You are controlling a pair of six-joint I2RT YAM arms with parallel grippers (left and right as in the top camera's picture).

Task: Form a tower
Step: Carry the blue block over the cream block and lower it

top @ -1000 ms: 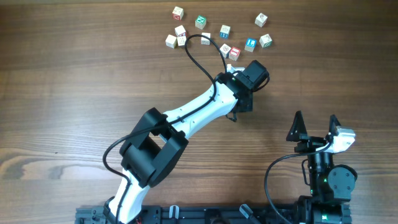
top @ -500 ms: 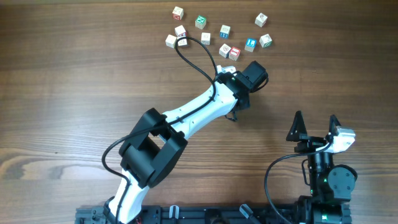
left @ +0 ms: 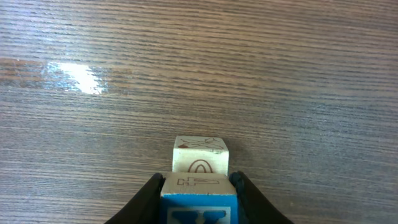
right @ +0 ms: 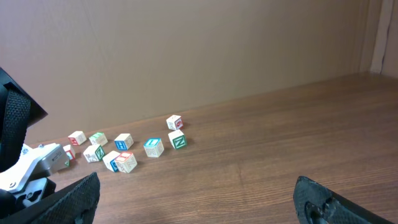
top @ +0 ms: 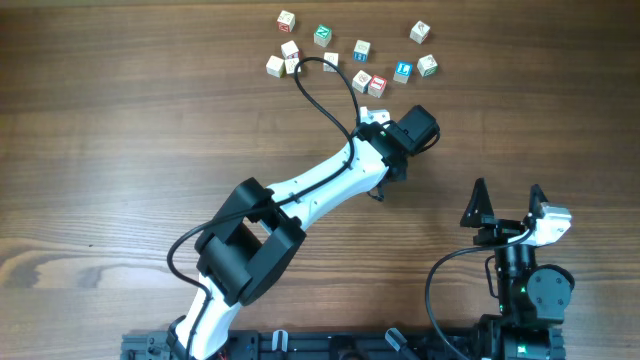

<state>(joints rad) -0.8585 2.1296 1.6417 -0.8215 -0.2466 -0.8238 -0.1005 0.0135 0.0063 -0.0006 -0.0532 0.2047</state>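
Wood-grain table (left: 93,124), glossy, one glare patch. The left gripper (left: 199,182) is clamped on the tower (left: 200,155): square-edged pale cubes, the near one blue-faced. The right gripper (top: 507,190) stands spread wide amid bare table. Loose cubes (top: 361,48) lie scattered just beyond the left gripper.

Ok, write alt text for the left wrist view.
The left gripper, seen from the wrist, has its dark jaws shut on a blue-faced letter cube. A second pale cube with red markings sits just beyond it on the brown wooden table, with a bright glare patch at upper left.
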